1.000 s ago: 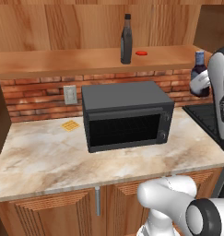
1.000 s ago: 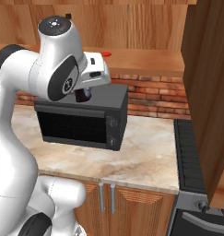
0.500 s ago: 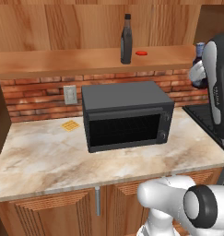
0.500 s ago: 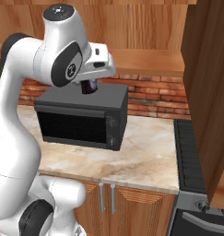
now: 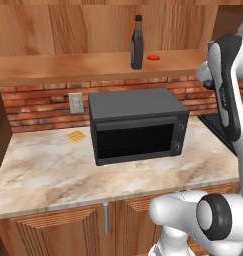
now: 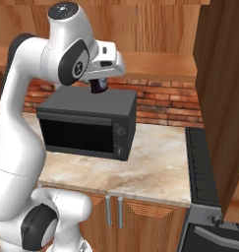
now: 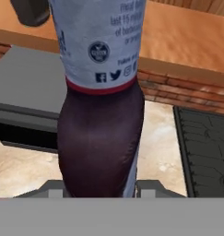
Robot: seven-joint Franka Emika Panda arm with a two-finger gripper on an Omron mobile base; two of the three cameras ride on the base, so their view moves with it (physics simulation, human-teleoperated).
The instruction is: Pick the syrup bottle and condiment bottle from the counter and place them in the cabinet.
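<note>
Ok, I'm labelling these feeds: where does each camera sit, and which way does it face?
Left base view: behind the arm, to its left, looking forward and down at the microwave and the syrup bottle on the cabinet shelf; arm at right edge.
Right base view: behind, to its right, same microwave; arm at left, gripper above it.
Hand view: on the hand, along the gripper at the held condiment bottle.
Both base views share microwave and counter.

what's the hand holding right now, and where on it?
The hand holds the condiment bottle, a dark bottle with a pale printed label. The fingers close on its dark body at the end away from the label. Which end is the cap cannot be told.
</note>
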